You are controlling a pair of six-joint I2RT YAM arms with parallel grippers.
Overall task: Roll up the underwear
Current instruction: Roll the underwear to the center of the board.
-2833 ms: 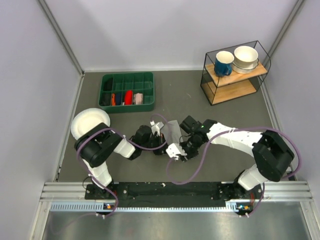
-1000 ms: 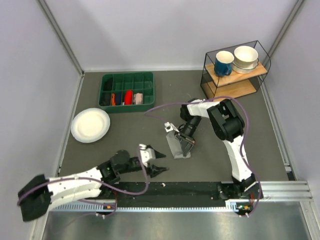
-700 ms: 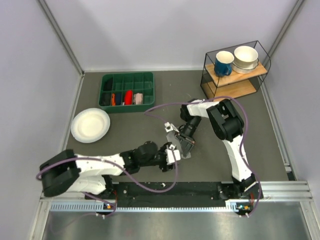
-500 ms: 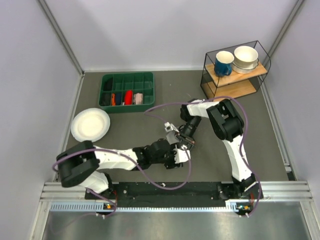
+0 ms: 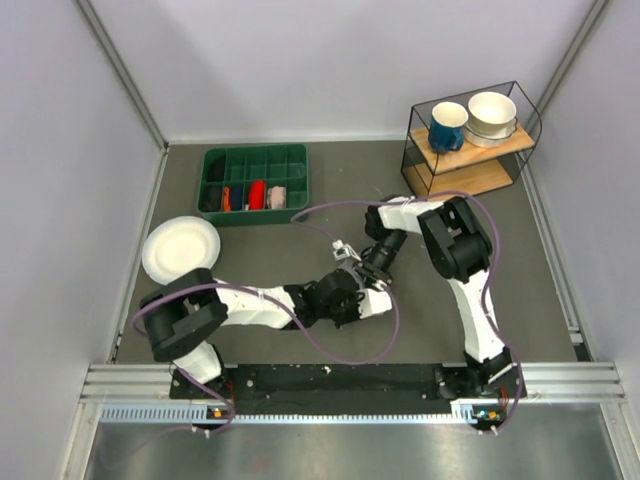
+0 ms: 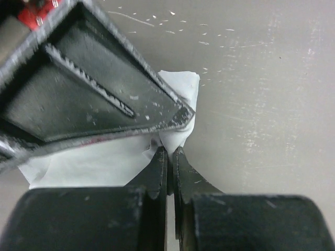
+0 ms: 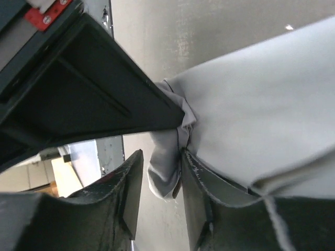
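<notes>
The underwear is light grey fabric on the grey table. In the top view it lies almost wholly hidden under both grippers at the table's centre. In the left wrist view it [image 6: 99, 164] lies flat, one corner reaching past the other gripper's dark finger. My left gripper [image 6: 168, 150] [image 5: 370, 298] is shut on a pinched edge of it. In the right wrist view the underwear [image 7: 261, 104] fills the right side. My right gripper [image 7: 161, 152] [image 5: 373, 270] is narrowly open, with a hanging fold between its fingers. That fold touches the right finger and stands clear of the left one.
A green tray [image 5: 254, 214] with small red, pink and dark cloth rolls stands at the back left. A white plate [image 5: 178, 246] lies at the left, by my left arm's elbow. A wire shelf [image 5: 470, 178] with a blue mug and bowls stands at the back right.
My left arm has swung in from the near left to the centre, and its gripper has shut on the underwear's edge. My right gripper has stayed at the garment.
</notes>
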